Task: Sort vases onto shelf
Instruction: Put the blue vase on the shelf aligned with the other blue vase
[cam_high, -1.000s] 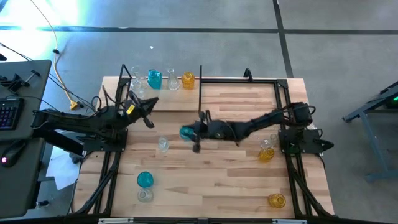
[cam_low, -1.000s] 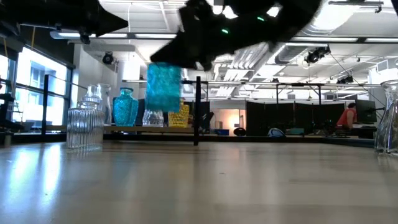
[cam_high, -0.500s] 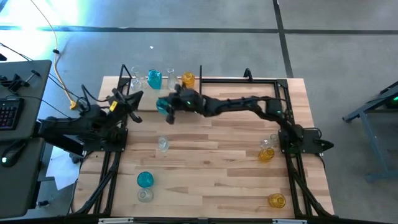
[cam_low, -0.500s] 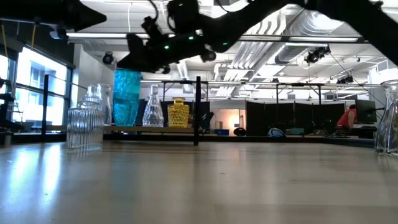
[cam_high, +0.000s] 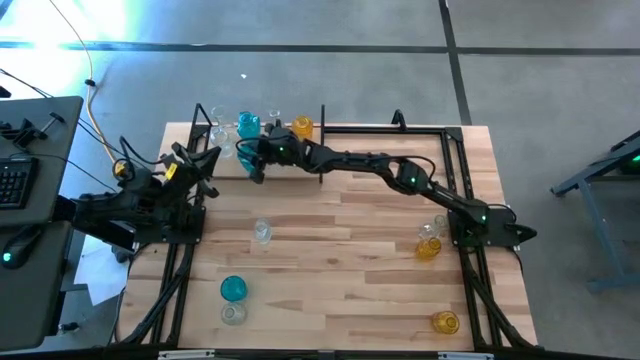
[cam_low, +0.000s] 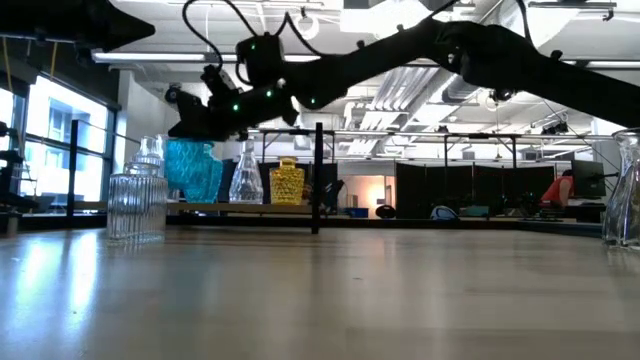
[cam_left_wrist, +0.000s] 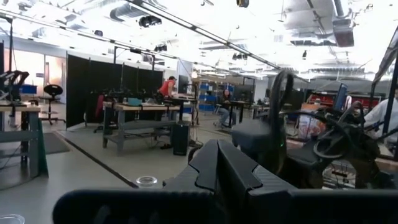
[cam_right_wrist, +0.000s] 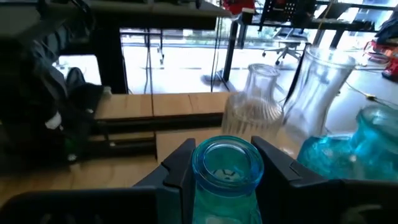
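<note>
Over shelf (cam_high: 262, 172) | right hand (cam_right_wrist: 221, 163) clamped on teal vase (cam_right_wrist: 225, 171) (no readable writing) | left hand (cam_high: 207, 158) together

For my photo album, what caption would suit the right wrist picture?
Dark fingers grip a teal vase by its neck, facing clear vases on the shelf.

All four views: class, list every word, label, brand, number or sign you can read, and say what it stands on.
No text can be read in any view.
The vases on the shelf are plain glass, as is the teal vase in the right gripper.
The keyboard keys are too small to read.
</note>
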